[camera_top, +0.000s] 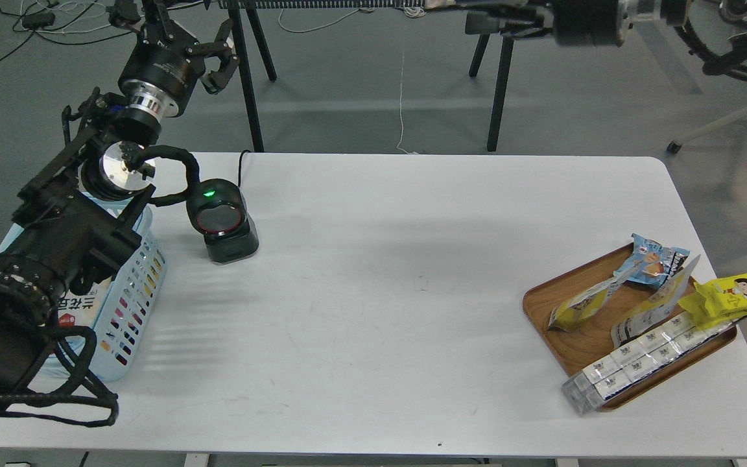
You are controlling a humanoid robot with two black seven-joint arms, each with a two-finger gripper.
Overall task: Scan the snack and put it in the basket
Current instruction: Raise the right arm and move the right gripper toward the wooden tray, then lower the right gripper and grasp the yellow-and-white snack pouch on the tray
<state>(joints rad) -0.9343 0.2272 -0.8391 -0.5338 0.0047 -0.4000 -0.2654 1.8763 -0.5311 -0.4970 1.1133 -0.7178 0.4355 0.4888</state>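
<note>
Snack [586,303] lies flat in wooden tray [578,347], long axis running lower-left to upper-right, yellow end toward lower-left. Left gripper [201,48] raised near table's back edge, fingers spread, empty. Right gripper state: cannot tell.

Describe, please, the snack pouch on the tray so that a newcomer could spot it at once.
Find the brown wooden tray at the table's right end. The snack lies along its left side, a small pouch, yellow below and pale grey above. Unlike the blue biscuit packet behind it and the bright yellow cartoon-face packet, it shows neither.
</note>
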